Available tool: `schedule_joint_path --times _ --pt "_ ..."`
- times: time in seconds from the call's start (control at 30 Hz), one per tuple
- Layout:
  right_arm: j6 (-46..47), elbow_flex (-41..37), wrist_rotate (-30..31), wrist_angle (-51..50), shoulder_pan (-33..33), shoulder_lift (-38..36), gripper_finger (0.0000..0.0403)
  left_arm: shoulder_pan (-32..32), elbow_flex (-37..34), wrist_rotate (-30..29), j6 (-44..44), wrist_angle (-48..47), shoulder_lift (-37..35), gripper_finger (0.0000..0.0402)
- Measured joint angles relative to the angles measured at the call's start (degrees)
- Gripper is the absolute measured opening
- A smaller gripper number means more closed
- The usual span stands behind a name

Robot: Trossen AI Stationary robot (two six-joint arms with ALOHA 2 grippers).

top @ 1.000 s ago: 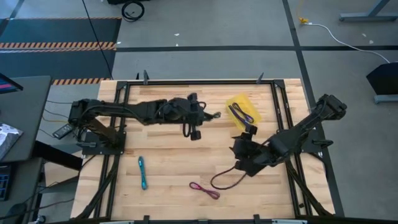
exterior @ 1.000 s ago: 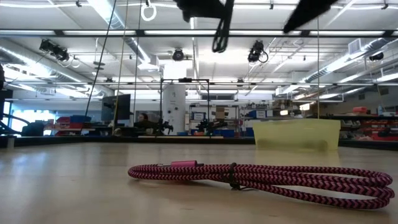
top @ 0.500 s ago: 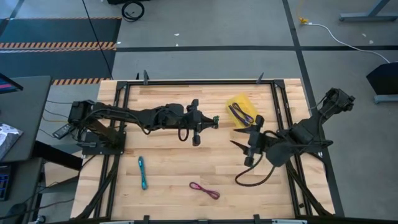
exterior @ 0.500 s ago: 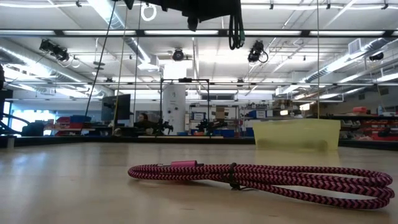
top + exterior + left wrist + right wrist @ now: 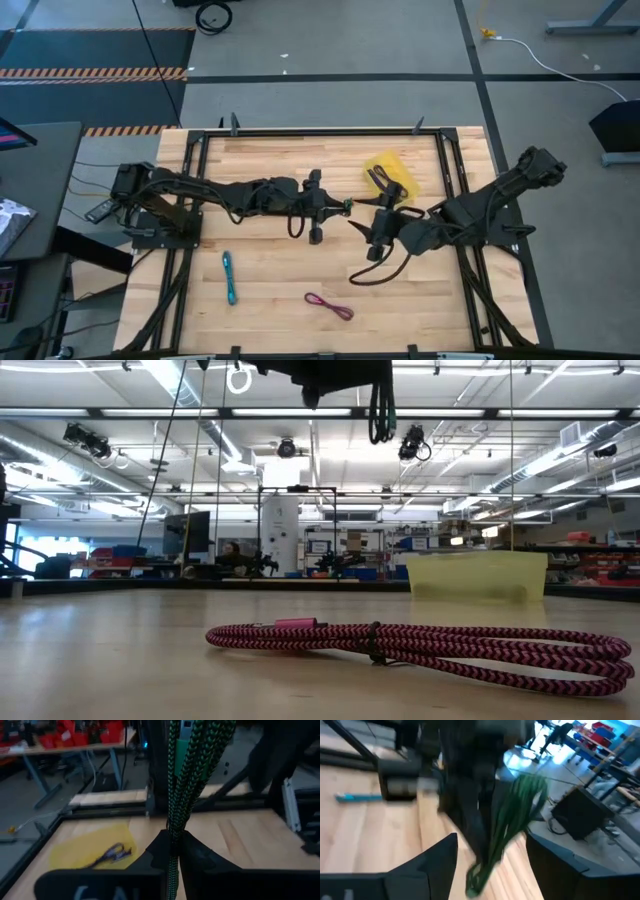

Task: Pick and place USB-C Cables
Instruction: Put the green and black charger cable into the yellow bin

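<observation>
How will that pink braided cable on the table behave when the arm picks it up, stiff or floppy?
Probably fairly stiff: the magenta cable lies in loose loops flat on the table, but the similar green cable stands up above the left fingers. It looks light, being thin. A tie at mid-bundle may keep its strands together, so it likely lifts as one bundle.

Green cable [image 5: 186, 780]: braided green-black bundle, pinched between the left gripper [image 5: 345, 206] fingers, held above mid-table. Teal cable [image 5: 229, 277]: lying flat and straight at the table's left-front. Magenta cable [image 5: 420, 646]: loose flat coil at front centre, pink-black braid. One purple-blue cable [image 5: 388, 182]: lying in the yellow tray [image 5: 374, 163], far right of centre.
</observation>
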Motion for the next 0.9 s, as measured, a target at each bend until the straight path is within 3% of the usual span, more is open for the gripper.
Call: schedule_joint_path --times 0.2,0.33,0.43,0.57,0.63,0.77,0.9 --pt "-0.49 0.0 -3.36 2.58 -1.6 0.0 0.0251 -1.65 -0.05 -1.74 0.2 1.45 0.72 0.0032" --pt "-0.38 0.0 -4.31 3.17 -1.88 0.04 0.0229 -3.65 -0.05 -3.89 2.38 1.47 0.74 0.0029" --pt "-1.85 0.0 -4.8 3.49 -1.59 0.13 0.0177 -4.6 -0.05 -5.34 3.24 1.41 0.75 0.0034" --pt "-4.57 0.0 -4.77 3.02 -1.08 0.15 0.0051 -4.79 -0.05 -6.88 3.17 1.37 0.75 0.0065" --pt "-5.98 0.0 -5.3 2.06 -0.81 0.15 0.0026 -5.38 -0.05 -10.37 3.2 0.58 0.75 0.0085" --pt "-3.03 0.0 -5.97 -5.7 -0.72 -0.1 0.0026 -6.93 -0.01 -20.81 4.73 -6.63 0.54 0.0124" --pt "3.55 0.0 -0.34 -19.46 -2.35 -0.88 0.0026 -7.77 -0.01 -28.19 3.87 -15.45 0.42 0.0157"
